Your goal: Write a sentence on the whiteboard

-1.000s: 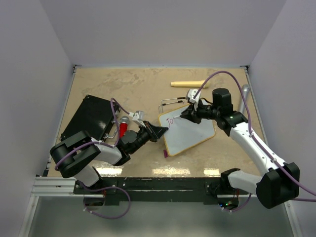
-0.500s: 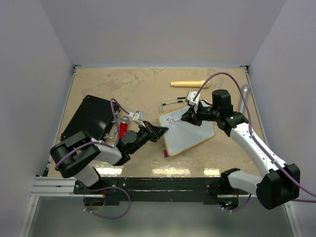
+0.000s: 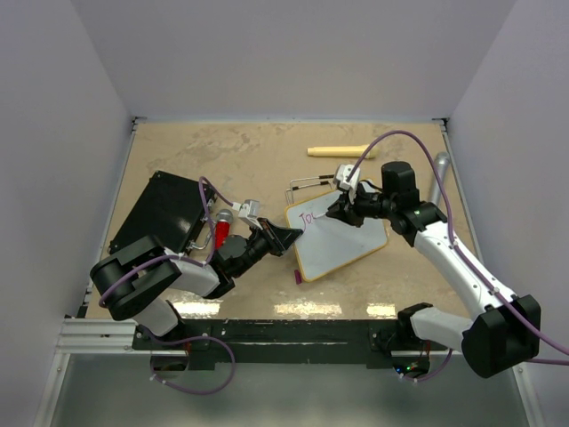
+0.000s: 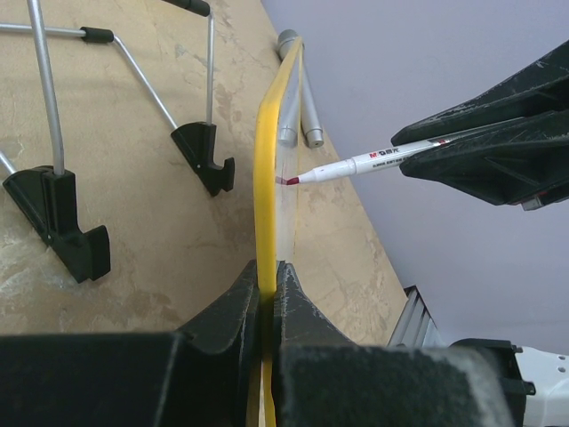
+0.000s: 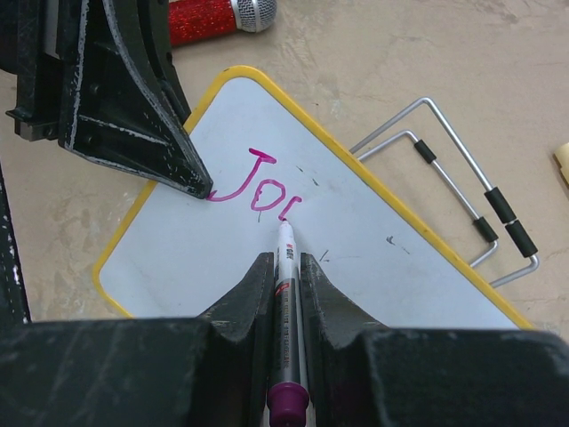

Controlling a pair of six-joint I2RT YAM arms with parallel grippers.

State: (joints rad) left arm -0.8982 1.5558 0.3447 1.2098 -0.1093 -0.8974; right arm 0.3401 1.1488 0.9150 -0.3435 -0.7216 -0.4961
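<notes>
- Whiteboard (image 3: 347, 238): it is held up right of centre above the bench (image 3: 222, 151), turned at a slant between your two arms. Judge it light, thin and stiff, with a slick face that will skate under a pushing pen unless it is pinned. Hold it by the yellow rim, because a grip on the face would cover writing room and smear ink.
- Left gripper (image 4: 267, 277): closed on the board's rim with one finger on each face, so it serves as your clamp. The board is raised off the bench there.
- Right gripper (image 5: 284, 267): closed around the marker (image 4: 373, 163), with the fingers along the barrel and the purple end toward the wrist.
- Marker: slim, white, hard and smooth. It could probably twist or slide in the grip if you press hard, so a light touch should do. Its tip is touching the board's face.
- Sentence (image 5: 253, 185): only "Jo" and a part-made third letter, in pink, just beside the left gripper's finger. Most of it is not yet written. Treat the ink as wet and easily smudged.
</notes>
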